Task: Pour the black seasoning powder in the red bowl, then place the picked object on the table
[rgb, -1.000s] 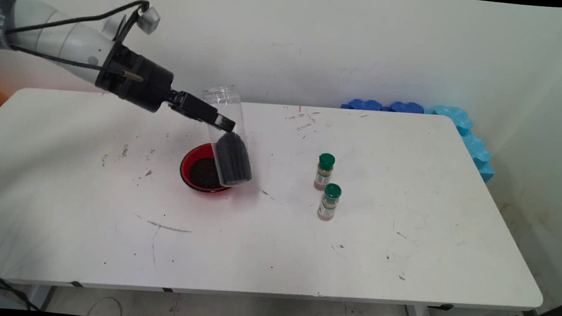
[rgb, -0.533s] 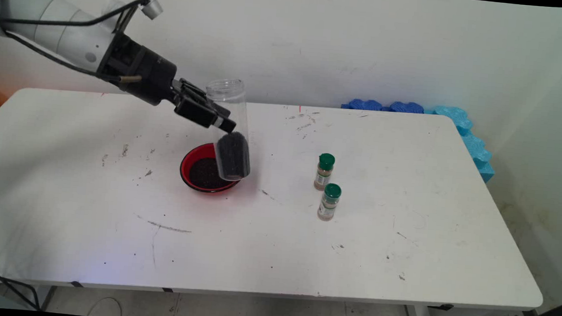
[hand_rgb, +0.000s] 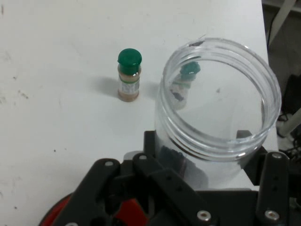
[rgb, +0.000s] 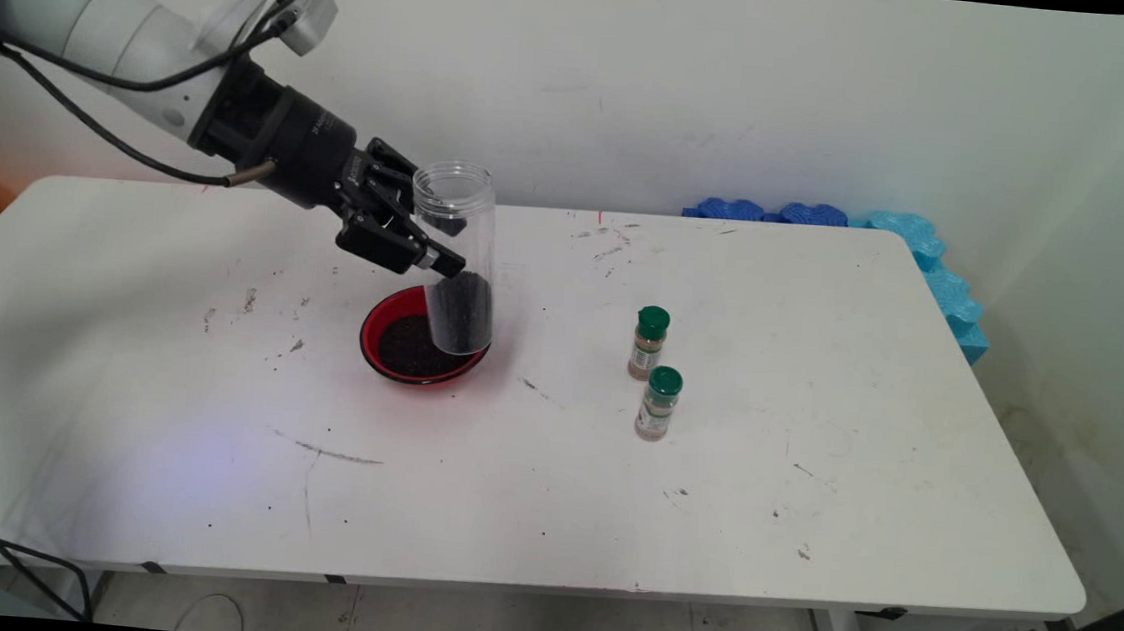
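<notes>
The gripper point(rgb: 432, 250) has its fingers clamped on a clear plastic jar point(rgb: 459, 257), mouth up and slightly tilted, its lower part filled with dark grains. The jar hangs above the right rim of a red bowl point(rgb: 380, 336) that holds more dark grains and sits on the table point(rgb: 818, 376) left of centre, nearer the far edge. In the hand view the jar's open mouth point(hand_rgb: 221, 101) fills the right side. Two green-capped spice bottles point(rgb: 648, 343) point(rgb: 658, 403) stand upright, close together, right of the bowl and well apart from it.
</notes>
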### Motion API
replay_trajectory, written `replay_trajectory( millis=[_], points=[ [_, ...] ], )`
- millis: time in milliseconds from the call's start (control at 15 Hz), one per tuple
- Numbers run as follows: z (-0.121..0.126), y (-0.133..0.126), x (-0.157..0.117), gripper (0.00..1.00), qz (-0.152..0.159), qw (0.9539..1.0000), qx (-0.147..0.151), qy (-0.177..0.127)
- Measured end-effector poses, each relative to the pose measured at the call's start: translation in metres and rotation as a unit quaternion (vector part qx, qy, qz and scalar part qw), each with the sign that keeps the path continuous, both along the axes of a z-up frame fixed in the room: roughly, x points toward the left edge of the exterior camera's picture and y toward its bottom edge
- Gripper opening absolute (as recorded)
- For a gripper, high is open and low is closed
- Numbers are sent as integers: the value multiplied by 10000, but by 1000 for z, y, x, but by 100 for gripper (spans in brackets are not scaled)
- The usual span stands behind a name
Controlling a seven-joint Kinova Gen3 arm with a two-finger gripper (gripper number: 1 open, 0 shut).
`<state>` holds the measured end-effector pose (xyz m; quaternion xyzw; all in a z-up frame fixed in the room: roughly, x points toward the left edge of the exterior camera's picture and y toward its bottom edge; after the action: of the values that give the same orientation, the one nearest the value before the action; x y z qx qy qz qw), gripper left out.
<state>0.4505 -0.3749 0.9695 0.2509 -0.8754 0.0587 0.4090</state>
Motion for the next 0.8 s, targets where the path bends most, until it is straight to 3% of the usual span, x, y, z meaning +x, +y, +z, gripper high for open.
replay_trajectory(
  millis=[333,800],
  points=[
    [5,0,-4,0,-14,9998,-193,-49],
    [10,-4,-13,0,616,9974,-241,283]
  ],
)
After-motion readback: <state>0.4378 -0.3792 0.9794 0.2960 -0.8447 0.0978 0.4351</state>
